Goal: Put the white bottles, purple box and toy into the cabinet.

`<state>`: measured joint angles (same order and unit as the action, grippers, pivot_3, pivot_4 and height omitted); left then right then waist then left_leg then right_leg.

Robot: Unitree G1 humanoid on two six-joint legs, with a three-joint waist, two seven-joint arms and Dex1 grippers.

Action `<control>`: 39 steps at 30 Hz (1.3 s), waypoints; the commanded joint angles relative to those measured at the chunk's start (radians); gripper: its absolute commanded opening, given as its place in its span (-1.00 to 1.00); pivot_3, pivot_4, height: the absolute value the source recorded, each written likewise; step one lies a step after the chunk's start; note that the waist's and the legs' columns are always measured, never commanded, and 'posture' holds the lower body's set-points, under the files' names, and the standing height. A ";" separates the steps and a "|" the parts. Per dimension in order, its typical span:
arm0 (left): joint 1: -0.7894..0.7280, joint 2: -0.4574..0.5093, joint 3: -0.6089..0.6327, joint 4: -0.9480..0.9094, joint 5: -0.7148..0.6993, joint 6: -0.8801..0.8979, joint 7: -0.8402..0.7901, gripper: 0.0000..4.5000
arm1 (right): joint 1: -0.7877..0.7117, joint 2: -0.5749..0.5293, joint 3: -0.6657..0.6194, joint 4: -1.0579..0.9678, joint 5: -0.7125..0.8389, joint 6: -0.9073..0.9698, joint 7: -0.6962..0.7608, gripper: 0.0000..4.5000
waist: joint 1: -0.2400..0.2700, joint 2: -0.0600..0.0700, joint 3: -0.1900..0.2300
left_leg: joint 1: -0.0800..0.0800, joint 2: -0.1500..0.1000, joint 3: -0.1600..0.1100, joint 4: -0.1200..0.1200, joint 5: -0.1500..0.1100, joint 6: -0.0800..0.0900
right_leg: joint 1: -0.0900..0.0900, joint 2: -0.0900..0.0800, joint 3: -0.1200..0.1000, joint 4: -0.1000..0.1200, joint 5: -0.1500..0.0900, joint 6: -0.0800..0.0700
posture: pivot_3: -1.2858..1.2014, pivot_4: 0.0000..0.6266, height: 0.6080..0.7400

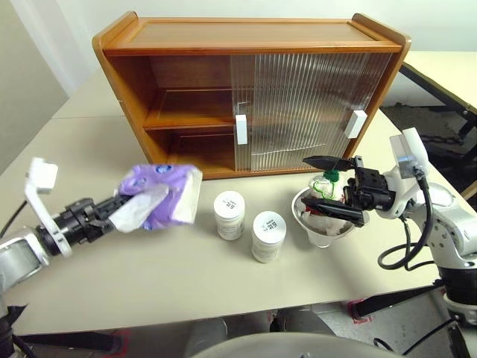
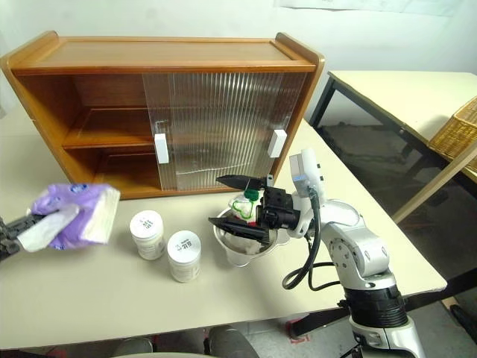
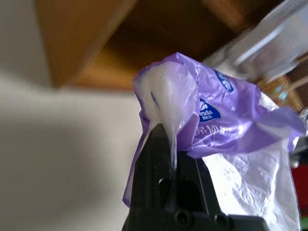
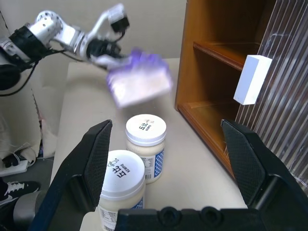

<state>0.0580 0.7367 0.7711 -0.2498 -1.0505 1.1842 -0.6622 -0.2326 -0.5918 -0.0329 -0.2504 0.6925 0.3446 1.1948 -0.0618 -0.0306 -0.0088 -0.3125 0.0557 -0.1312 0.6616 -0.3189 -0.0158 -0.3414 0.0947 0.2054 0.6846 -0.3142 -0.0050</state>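
Left tool (image 1: 112,212) clamps purple box (image 1: 165,195) above table (image 1: 149,283)

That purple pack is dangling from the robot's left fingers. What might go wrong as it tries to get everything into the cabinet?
1. The left gripper seems to pinch only the white tissue and thin wrapper of the purple tissue pack, held off the table, so it could slip or tear free.
2. The sliding doors cover the cabinet's right side; only the left opening is free, so the swinging pack could catch its edge.
3. The right gripper hangs open above the toy in the plastic bowl; closing might catch the bowl.
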 commanded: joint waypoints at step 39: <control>-0.776 -0.322 -0.427 0.034 0.194 -0.165 0.900 -0.99 | 0.015 0.038 0.016 0.012 -0.027 -0.047 -0.014 1.00 | 0.019 -0.013 0.008 | 0.000 -0.014 -0.001 0.004 0.006 -0.005 | 0.013 -0.009 0.005 -0.003 0.003 0.031 | -0.04 -1.00 1.00</control>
<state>-0.6952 0.4293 0.3522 -0.2358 -0.8857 1.0404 0.2292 -0.2176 -0.5552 -0.0213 -0.2289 0.6775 0.3094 1.1839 -0.0430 -0.0440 -0.0007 -0.3123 0.0417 -0.1321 0.6653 -0.3126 -0.0204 -0.3277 0.0859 0.2106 0.6804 -0.3113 0.0262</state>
